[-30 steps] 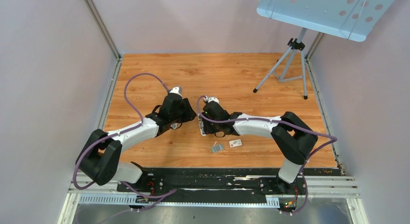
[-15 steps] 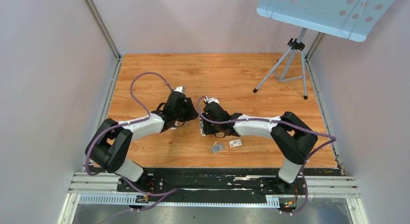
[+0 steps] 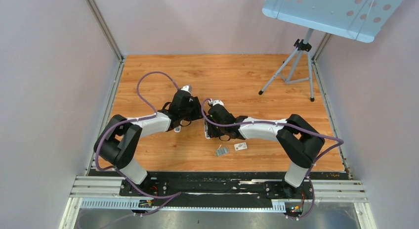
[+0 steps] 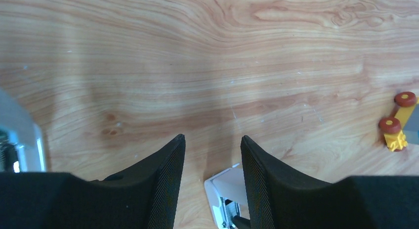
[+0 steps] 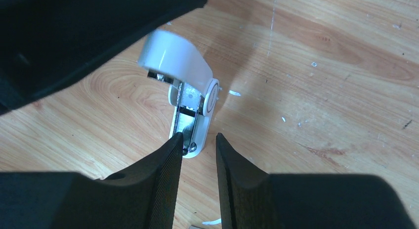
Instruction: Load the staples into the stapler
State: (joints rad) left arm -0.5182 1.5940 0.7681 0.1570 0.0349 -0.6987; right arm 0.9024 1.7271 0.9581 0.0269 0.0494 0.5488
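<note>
Swinging right since a second ago, left gripper [image 4: 212, 139] is hanging, fingers apart, over the stapler [image 5: 187, 117], lid up, long axis running away from right gripper [image 5: 198, 136], which is straddling its near end, grip unclear; the staples [image 3: 222, 151] are lying nearer this gripper.

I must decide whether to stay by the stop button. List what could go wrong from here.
1. The left gripper hangs open right over the stapler, whose lid is raised; a nudge could snap it shut or tip it.
2. Both wrists crowd the same spot, so the right gripper could be struck.
3. The staples lie flat on the table, unheld, beside a small white box; a pinch may slip or catch the box.
</note>
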